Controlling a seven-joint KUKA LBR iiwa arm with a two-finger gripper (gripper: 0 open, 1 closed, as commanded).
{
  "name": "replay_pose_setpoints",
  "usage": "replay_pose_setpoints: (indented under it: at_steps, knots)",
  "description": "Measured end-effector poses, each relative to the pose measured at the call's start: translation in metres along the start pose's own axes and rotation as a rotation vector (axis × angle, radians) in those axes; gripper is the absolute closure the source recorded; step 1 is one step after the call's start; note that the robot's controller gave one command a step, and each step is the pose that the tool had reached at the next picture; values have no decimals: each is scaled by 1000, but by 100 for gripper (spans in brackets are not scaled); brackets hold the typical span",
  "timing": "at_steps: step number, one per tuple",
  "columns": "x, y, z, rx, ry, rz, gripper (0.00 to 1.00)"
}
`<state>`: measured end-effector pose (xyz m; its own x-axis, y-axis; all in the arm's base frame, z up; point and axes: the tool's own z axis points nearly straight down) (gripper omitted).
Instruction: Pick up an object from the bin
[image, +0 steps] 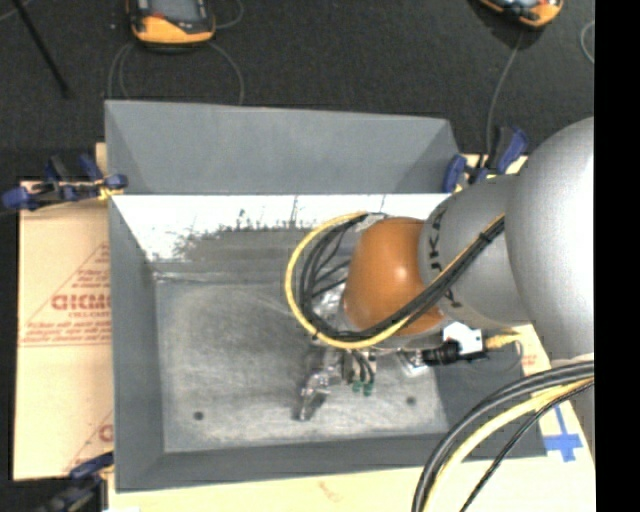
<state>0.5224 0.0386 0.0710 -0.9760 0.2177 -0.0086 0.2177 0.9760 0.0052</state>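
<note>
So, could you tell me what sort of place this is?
Likely a robotics lab's grasping test cell: an industrial arm reaches into a grey metal bin, its gripper low over the floor.

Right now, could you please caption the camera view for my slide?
The gripper hangs low over the floor of the grey bin, toward its near wall.

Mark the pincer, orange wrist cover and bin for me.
pincer (310, 398): camera view, its tip end.
orange wrist cover (388, 270): camera view, middle of its dome.
bin (215, 340): camera view, bare floor left of the pincer.
</note>
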Motion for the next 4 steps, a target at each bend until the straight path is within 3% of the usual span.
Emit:
replay_pose_setpoints:
  at_steps: [1, 2, 3, 4]
  knots:
    - [-2, 1, -3, 1, 3, -1, 0]
    - [-1, -11, -4, 5, -10, -514, 0]
    - [5, 6, -3, 5, -8, -754, 0]
    - [2, 6, -5, 2, 0, -749, 0]
